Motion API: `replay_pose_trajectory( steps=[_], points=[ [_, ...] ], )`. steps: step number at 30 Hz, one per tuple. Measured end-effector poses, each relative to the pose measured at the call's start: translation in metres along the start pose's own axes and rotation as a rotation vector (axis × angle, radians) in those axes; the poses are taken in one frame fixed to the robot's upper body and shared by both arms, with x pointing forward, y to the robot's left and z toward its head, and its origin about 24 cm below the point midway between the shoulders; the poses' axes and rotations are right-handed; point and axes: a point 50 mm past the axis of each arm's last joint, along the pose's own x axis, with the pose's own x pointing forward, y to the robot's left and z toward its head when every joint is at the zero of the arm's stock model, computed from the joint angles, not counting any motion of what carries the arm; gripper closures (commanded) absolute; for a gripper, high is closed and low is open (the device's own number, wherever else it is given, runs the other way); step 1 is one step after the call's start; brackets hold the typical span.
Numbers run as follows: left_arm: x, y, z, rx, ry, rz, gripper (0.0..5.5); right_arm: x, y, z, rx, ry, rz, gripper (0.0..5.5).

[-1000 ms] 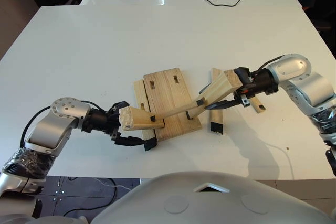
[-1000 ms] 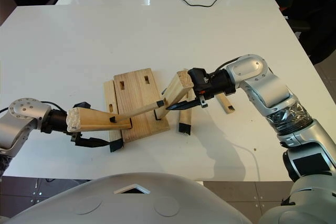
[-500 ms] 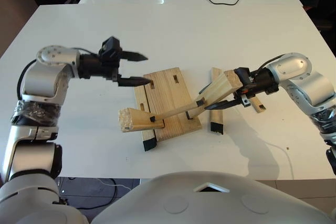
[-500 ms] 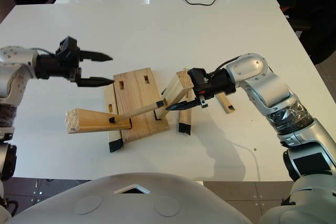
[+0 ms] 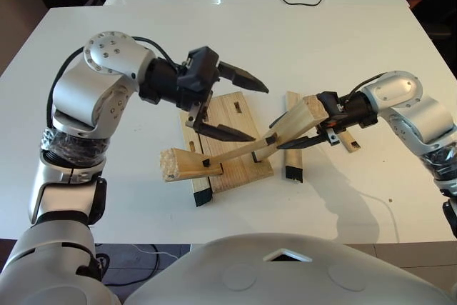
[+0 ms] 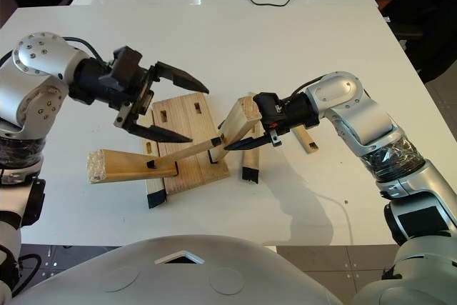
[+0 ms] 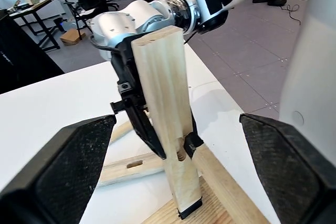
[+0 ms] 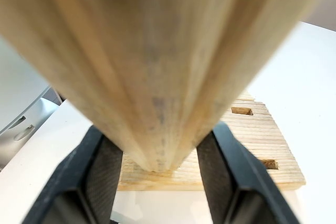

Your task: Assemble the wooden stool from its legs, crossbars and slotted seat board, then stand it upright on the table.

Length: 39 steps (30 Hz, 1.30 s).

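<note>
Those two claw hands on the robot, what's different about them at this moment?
The left gripper is wide open and holds nothing; the right gripper is shut on a wooden leg, which it holds tilted. The left gripper hovers above the slotted seat board; the right gripper is off the board's right side. Both have two dark fingers, and they point toward each other.
</note>
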Motion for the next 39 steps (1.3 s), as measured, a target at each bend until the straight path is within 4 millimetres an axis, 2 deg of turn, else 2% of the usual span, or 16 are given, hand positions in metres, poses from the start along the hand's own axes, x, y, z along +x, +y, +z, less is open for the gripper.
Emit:
replay_pose_trajectory(
  steps=[6, 15, 26, 39],
  points=[
    [0.015, -0.009, -0.017, 0.007, 0.078, -0.022, 1.14, 0.001, 0.000, 0.001, -0.003, -0.001, 0.000, 3.51],
    [0.025, -0.017, -0.029, 0.058, 0.152, 0.014, 1.14, 0.006, 0.002, 0.003, -0.029, 0.013, -0.015, 3.51],
    [0.022, -0.014, -0.036, 0.074, 0.194, 0.045, 1.14, 0.012, 0.006, 0.007, -0.071, 0.031, -0.029, 3.51],
    [0.008, -0.009, -0.026, -0.056, 0.030, 0.064, 1.14, 0.012, 0.003, 0.005, -0.061, 0.025, -0.032, 3.51]
  ],
)
